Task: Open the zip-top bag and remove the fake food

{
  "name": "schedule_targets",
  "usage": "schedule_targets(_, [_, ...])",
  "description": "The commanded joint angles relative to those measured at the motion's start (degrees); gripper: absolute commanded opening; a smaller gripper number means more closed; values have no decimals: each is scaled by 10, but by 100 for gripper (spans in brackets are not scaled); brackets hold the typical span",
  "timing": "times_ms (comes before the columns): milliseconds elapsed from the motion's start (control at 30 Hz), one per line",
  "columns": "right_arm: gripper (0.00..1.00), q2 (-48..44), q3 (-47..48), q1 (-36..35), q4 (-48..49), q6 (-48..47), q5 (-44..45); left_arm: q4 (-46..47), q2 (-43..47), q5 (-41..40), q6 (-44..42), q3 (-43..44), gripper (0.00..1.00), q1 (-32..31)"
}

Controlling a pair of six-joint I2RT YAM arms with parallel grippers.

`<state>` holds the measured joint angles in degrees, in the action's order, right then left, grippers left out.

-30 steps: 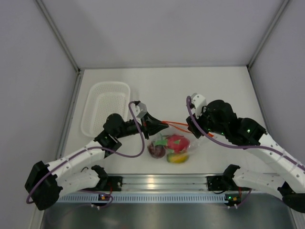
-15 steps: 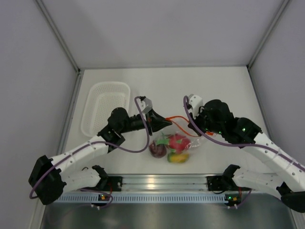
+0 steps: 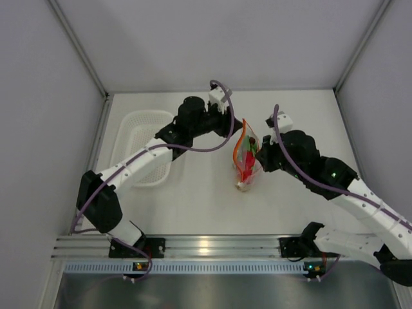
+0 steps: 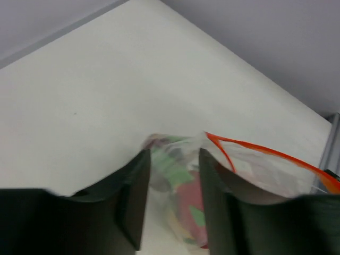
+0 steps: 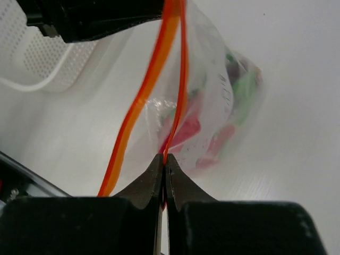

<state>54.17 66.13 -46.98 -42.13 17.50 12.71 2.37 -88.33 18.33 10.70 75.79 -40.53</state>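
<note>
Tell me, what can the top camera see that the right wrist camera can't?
Only the top camera shows the long left arm and right arm, and most of the white basket. Only the right wrist camera shows, up close, the right gripper pinched shut on the orange zip strip. Both show the zip-top bag with the fake food inside, plus some of the basket.

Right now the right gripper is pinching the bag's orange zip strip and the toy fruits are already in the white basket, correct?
No. The fake food is inside the zip-top bag, not in the white basket, as the right wrist view shows through the plastic. The right gripper is indeed pinching the orange zip strip.
</note>
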Motion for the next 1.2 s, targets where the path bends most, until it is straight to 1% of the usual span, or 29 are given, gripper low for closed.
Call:
schedule_targets(0, [0, -7, -12, -11, 127, 82, 37, -69, -11, -81, 24, 45, 53, 23])
schedule_targets(33, [0, 12, -7, -11, 129, 84, 60, -69, -2, -83, 41, 38, 62, 23])
schedule_targets(67, [0, 25, 0, -11, 123, 86, 70, -68, 6, -85, 50, 31, 75, 23])
schedule_targets(133, [0, 60, 22, -11, 110, 92, 106, -66, 32, -112, 76, 2, 83, 22])
schedule_targets(200, [0, 76, 39, -11, 103, 96, 130, -63, 51, -129, 95, -32, 86, 21])
schedule_targets(233, [0, 86, 42, -11, 103, 98, 145, -62, 68, -130, 99, -44, 86, 21])
schedule_targets(300, [0, 95, 50, -11, 105, 95, 147, -49, 79, -120, 107, -70, 87, 20])
schedule_targets(400, [0, 103, 52, -10, 105, 83, 139, -39, 65, -84, 105, -80, 88, 20])
schedule_targets(433, [0, 100, 51, -11, 105, 82, 137, -38, 58, -60, 105, -78, 88, 20])
schedule_targets(500, [0, 93, 43, -10, 108, 78, 137, -37, 32, 13, 112, -73, 86, 20])
schedule_targets(567, [0, 85, 33, -10, 115, 74, 133, -33, 12, 55, 114, -62, 85, 18])
schedule_targets(600, [0, 82, 32, -10, 115, 73, 132, -34, -7, 59, 116, -60, 84, 16])
schedule_targets(767, [0, 83, 32, -10, 105, 64, 134, -47, -44, 41, 135, -62, 82, 10])
schedule_targets(933, [0, 86, 32, -10, 102, 54, 131, -47, -79, 68, 139, -57, 82, 2])
schedule_targets(1000, [0, 85, 30, -9, 102, 53, 131, -55, -96, 77, 139, -44, 81, -1])
schedule_targets(1067, [0, 86, 29, -9, 102, 51, 136, -82, -108, 32, 132, -28, 78, -9])
schedule_targets(1100, [0, 85, 29, -8, 101, 50, 137, -115, -120, 14, 125, -20, 75, -12])
schedule_targets(1133, [0, 83, 28, -8, 99, 49, 140, -126, -126, -18, 123, -11, 73, -16])
schedule_targets(1167, [0, 82, 28, -8, 97, 49, 140, -135, -133, -28, 121, -8, 70, -16])
